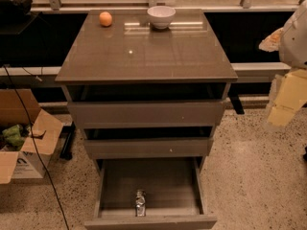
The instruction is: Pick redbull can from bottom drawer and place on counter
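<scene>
In the camera view, the redbull can (140,202) lies in the pulled-out bottom drawer (158,178), close behind its near front panel and about midway across. Its long axis runs front to back. The claw (286,97) hangs at the right edge, beside the cabinet at about the upper drawers' height; open or closed cannot be told. The can lies down, left and nearer from it. The tabletop (144,56) carries an orange (105,18) and a bowl (161,16) at its far edge.

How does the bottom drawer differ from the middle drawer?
The bottom drawer is pulled far out, the middle drawer only slightly. The bottom drawer holds a redbull can; the middle drawer's inside is dark, unseen. Both have plain grey-brown fronts. The pincer hangs at the right, away from both.
</scene>
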`<action>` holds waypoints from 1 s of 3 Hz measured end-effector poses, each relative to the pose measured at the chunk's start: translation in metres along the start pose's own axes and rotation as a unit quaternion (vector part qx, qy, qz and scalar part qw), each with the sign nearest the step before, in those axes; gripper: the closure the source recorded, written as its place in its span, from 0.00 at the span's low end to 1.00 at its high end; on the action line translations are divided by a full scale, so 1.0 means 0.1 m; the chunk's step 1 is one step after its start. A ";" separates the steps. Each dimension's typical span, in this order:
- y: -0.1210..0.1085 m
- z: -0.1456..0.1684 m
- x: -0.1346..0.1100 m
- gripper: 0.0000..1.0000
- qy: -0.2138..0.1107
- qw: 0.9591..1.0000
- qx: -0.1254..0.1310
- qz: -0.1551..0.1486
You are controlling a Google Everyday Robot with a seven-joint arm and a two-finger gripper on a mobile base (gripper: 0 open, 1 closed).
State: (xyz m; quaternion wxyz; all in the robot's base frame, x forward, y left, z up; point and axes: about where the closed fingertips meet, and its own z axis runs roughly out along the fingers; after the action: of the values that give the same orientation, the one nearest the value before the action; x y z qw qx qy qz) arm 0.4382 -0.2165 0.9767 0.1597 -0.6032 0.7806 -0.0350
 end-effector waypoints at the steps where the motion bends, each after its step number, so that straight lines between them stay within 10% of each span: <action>1: 0.00 0.00 0.00 0.00 0.000 1.000 0.000 0.000; 2: 0.04 0.22 -0.14 0.00 -0.025 1.000 -0.005 0.005; 3: 0.37 1.06 -0.59 0.00 -0.099 0.993 -0.068 0.021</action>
State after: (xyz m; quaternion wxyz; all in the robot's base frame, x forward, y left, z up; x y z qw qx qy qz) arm 0.4483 -0.1354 0.8794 0.1952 -0.5968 0.7740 0.0815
